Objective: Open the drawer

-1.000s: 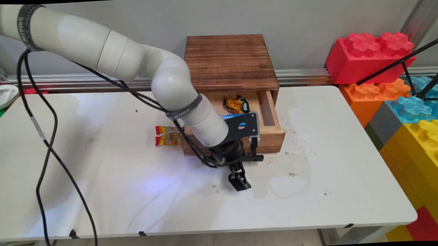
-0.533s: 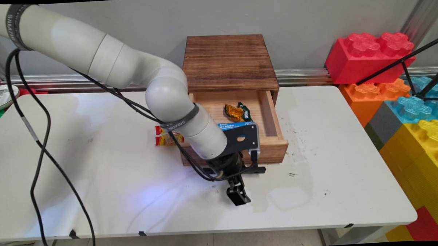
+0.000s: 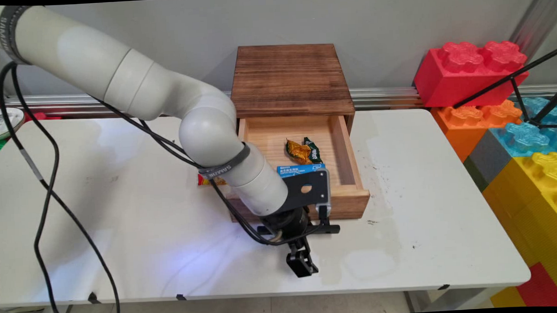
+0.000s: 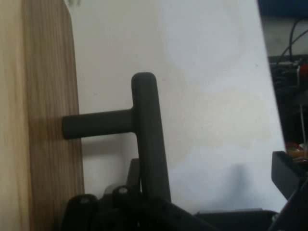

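Gripper point(image 3: 302, 265) with fingers spread beside black T-shaped drawer handle point(image 4: 139, 127), not clamping it, wooden drawer point(image 3: 303, 211) open, snack packets point(image 3: 303, 149) inside

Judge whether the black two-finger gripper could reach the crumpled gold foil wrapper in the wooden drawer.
Probably yes: the wooden drawer is open, the gold foil wrapper uncovered; the gripper is at the black handle.

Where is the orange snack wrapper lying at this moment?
In the main view, the orange snack wrapper lies inside the open wooden drawer, beside a green wrapper, behind the blue packet.
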Motion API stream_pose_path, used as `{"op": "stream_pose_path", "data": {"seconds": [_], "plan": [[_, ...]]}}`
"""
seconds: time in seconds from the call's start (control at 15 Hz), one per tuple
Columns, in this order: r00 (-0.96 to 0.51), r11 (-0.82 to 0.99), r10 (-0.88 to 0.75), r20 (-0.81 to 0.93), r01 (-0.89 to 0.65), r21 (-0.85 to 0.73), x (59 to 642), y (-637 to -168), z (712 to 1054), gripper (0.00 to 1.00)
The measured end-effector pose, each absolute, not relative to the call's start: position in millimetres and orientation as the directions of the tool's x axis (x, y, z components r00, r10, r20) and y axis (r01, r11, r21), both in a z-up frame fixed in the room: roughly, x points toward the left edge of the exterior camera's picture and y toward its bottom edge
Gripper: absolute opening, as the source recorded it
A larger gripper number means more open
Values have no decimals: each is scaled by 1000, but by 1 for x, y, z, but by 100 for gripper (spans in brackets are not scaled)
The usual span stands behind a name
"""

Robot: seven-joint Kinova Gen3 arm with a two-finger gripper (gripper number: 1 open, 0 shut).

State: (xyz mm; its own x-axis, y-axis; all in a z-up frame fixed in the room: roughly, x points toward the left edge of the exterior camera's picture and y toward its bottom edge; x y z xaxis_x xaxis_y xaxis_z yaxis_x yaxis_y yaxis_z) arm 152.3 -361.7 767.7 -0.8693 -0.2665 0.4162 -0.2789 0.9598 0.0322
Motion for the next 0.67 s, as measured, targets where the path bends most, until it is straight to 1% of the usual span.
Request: {"op": "stream_pose_path", "data": {"seconds": [0.67], "plan": [[-873, 963, -260, 412, -267, 43, 149, -340, 765, 100]]}}
